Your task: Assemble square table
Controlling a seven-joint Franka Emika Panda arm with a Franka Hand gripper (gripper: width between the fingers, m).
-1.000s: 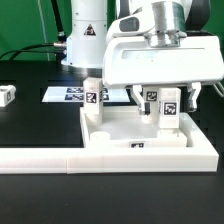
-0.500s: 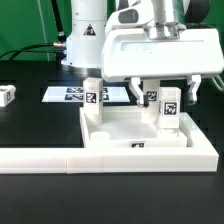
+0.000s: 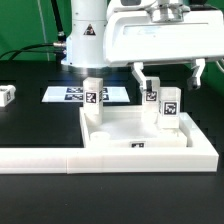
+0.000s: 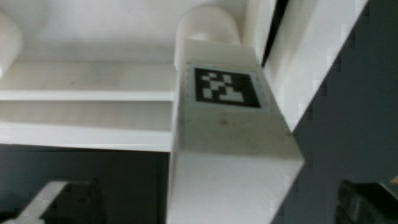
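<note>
The white square tabletop (image 3: 185,148) lies tray-like at the front, against the border bar. One tagged white leg (image 3: 93,95) stands upright at its far corner on the exterior view's left. Two more legs (image 3: 169,106) (image 3: 152,96) stand close together on the exterior view's right. My gripper (image 3: 167,74) hangs open above that pair, touching neither. In the wrist view a tagged leg (image 4: 226,120) rises between my dark fingertips (image 4: 50,205), with the tabletop (image 4: 89,110) behind it.
A long white L-shaped border bar (image 3: 40,158) runs along the front of the black table. The marker board (image 3: 70,95) lies flat behind the tabletop. Another small tagged white block (image 3: 6,95) sits at the exterior view's far left. The arm's base (image 3: 85,35) stands at the back.
The gripper has risen straight up from around the legs on the exterior view's right, staying open. The legs and tabletop have not moved.
</note>
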